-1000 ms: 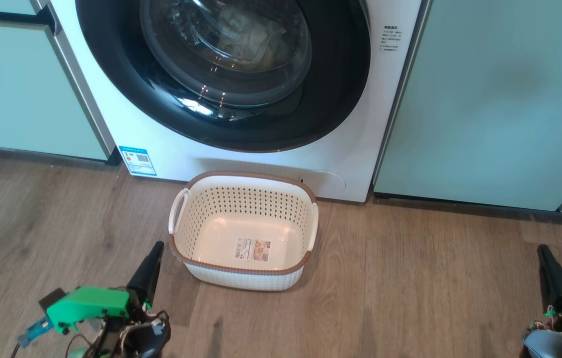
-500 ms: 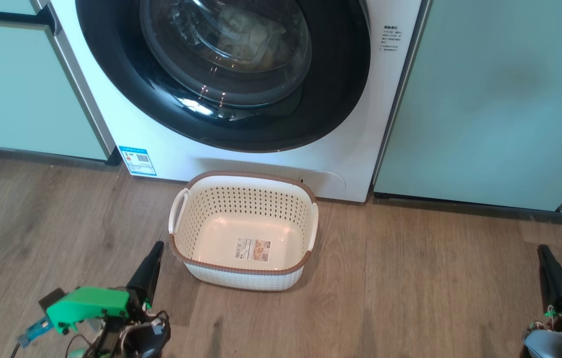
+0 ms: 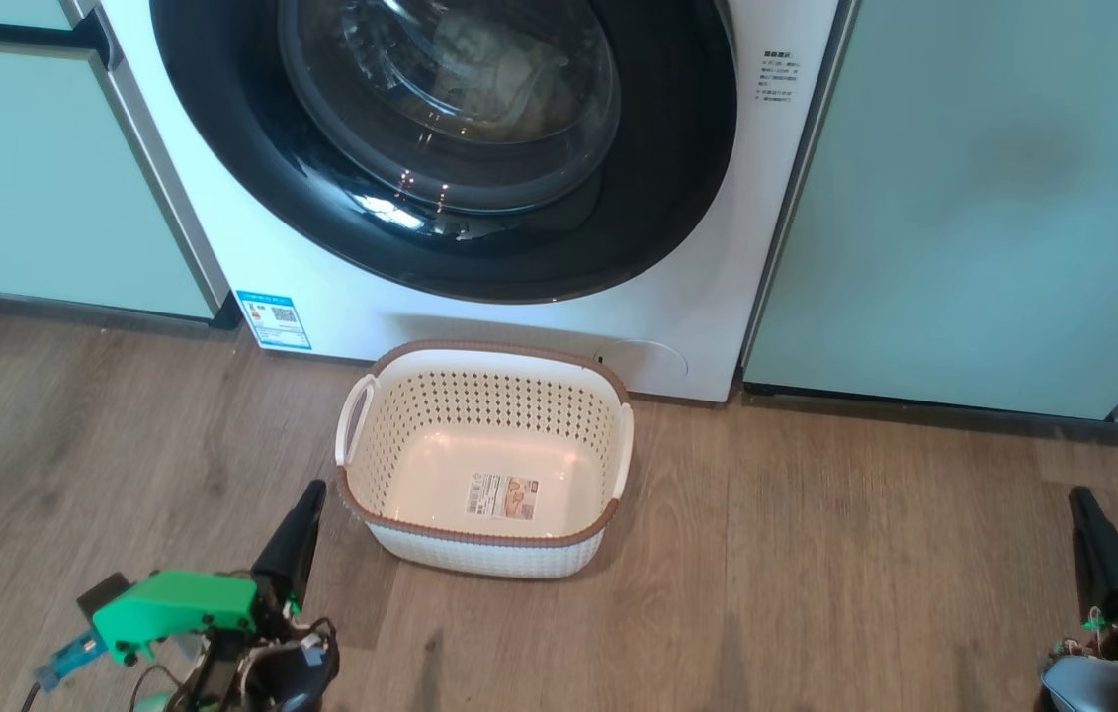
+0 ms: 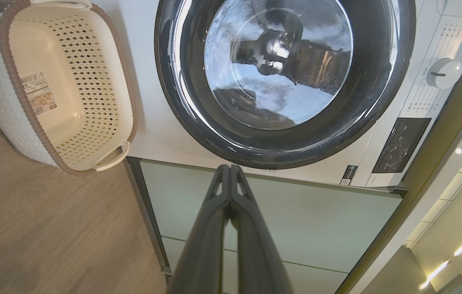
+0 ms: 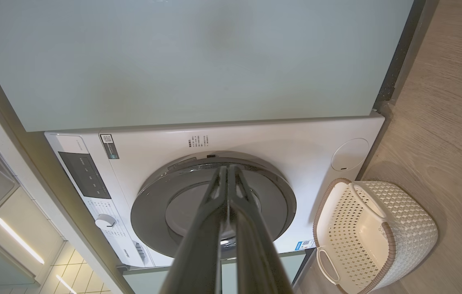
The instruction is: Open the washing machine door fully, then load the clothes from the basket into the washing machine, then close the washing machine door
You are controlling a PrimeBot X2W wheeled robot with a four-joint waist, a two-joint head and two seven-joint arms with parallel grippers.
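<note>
Washing machine door (image 3: pixel 445 138) looks shut but could swing open if unlatched, with left gripper (image 3: pixel 313 489) and right gripper (image 3: pixel 1078 494) pinched closed, empty.

The left tool (image 3: pixel 311 494) has tapering black fingers, green housing, loose wires.

Left end effector (image 3: pixel 306 509) low, fingers pressed together, right end effector (image 3: pixel 1084 509) apparently likewise closed

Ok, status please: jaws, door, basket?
Left gripper, right gripper: jaws shut, nothing held. Washing machine door closed, clothes behind its glass. Basket empty, below the door. Nothing in the way.
</note>
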